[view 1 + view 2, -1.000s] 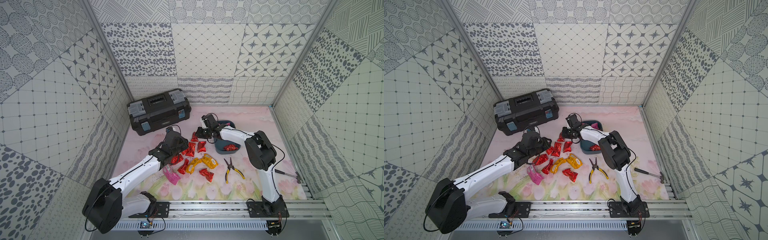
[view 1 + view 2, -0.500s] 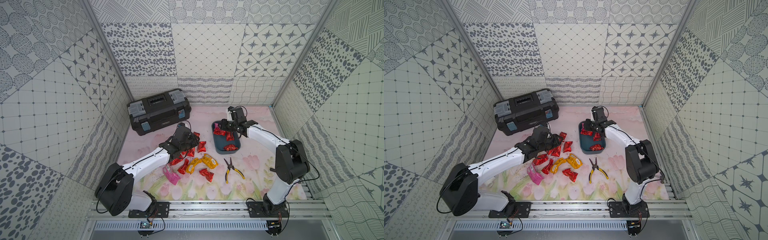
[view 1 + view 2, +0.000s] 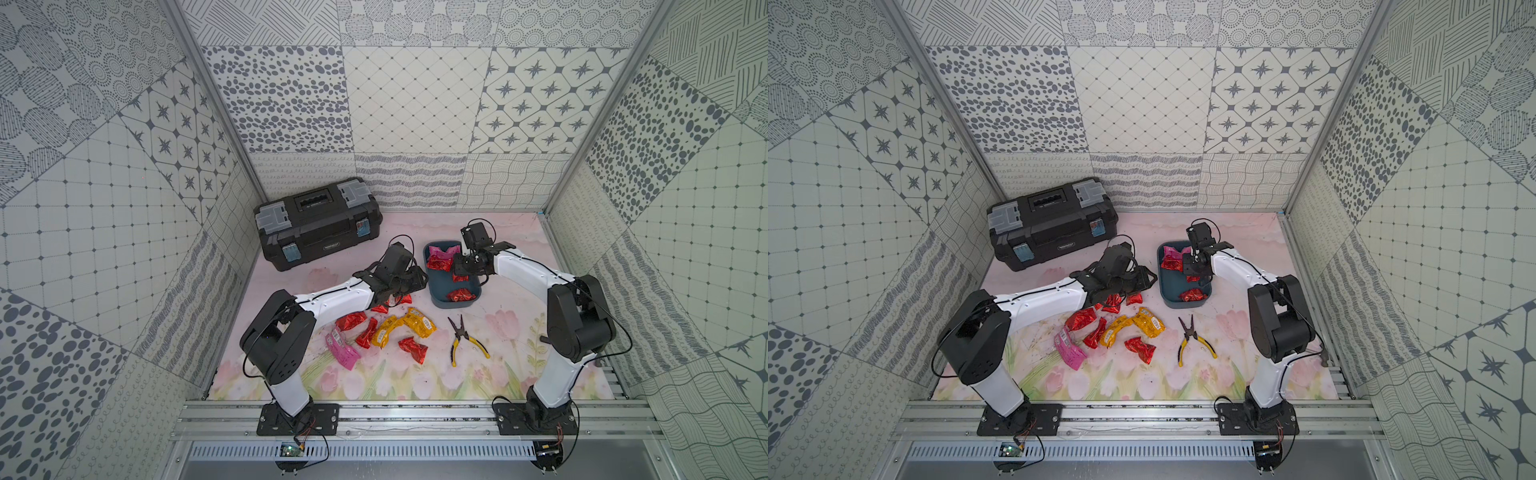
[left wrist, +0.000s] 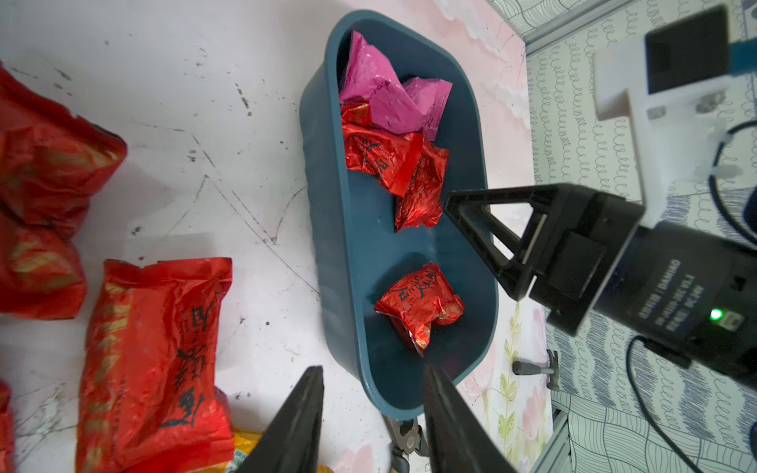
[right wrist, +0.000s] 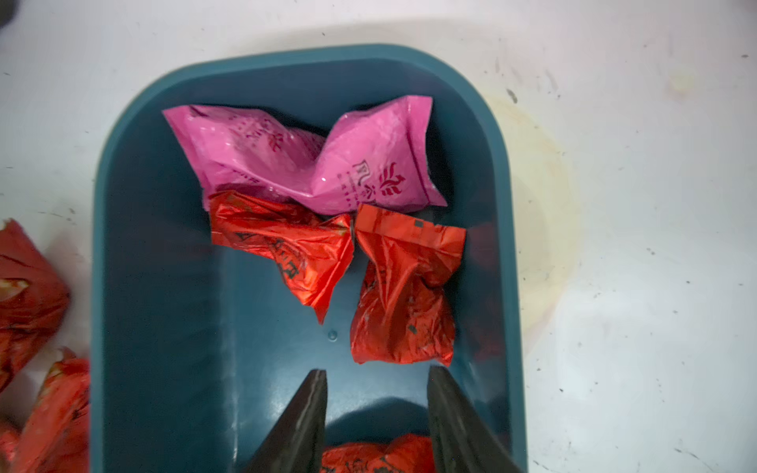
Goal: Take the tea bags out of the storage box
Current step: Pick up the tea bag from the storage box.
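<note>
Right jaws apart, empty, over storage box (image 5: 155,286) floor; left jaws apart, empty, at box's outer edge.

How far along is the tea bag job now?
Left: many tea bags lie on the table. In hand: nothing; both the right gripper, over the storage box, and the left gripper are open. Done: one pink tea bag and three red tea bags inside.

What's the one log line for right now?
right claw open over storage box | left claw open beside it | pink and red tea bags inside
</note>
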Controlling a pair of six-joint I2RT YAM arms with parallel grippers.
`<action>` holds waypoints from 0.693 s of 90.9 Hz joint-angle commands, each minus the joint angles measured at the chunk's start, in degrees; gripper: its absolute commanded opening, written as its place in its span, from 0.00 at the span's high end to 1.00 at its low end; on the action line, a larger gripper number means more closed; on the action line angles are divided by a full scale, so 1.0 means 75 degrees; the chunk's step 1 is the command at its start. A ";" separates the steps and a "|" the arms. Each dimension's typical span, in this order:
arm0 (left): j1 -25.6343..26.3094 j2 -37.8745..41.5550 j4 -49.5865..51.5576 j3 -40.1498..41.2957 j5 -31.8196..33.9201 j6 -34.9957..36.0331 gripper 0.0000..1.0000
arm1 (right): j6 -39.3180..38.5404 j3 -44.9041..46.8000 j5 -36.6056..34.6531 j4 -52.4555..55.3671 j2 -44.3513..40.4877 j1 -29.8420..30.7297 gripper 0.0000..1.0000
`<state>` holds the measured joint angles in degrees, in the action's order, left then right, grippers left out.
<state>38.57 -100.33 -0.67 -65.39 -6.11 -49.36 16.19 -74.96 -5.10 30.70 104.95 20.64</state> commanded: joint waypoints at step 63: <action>0.0096 -0.0966 -0.0141 -0.0648 -0.0455 0.0148 0.52 | -0.0021 -0.0873 -0.0617 -0.0038 0.1041 0.0025 0.87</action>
<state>39.07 -106.63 -1.06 -68.71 -8.36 -49.45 16.03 -81.34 -8.03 31.03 112.14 20.64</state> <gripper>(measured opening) 0.471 0.116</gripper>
